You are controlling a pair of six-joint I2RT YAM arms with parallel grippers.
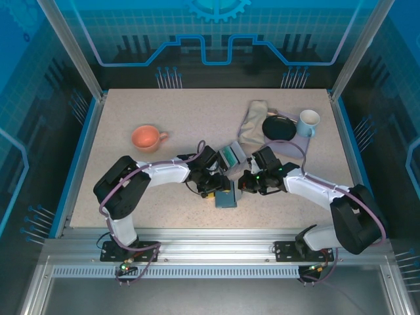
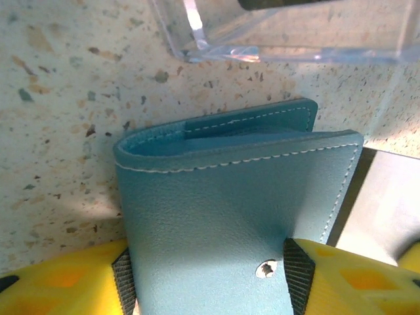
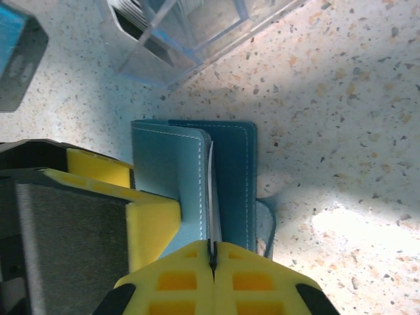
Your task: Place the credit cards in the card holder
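The slate-blue card holder (image 2: 230, 203) stands on edge on the speckled table, its snap dot facing the left wrist camera. My left gripper (image 2: 207, 275) is part open around it, with a ribbed pad against each side. In the right wrist view the card holder (image 3: 167, 170) is folded partly open. A thin credit card (image 3: 210, 190), seen edge-on as a pale line, sits between its leaves. My right gripper (image 3: 211, 252) is shut on that card's near end. From above, both grippers meet at the card holder (image 1: 226, 197). More credit cards (image 1: 230, 156) stand in a clear tray.
The clear plastic tray (image 1: 233, 154) stands just behind the card holder. An orange cup (image 1: 146, 138) is at the left. A beige cloth (image 1: 252, 121), a black disc (image 1: 279, 126) and a white mug (image 1: 308, 122) lie at the back right.
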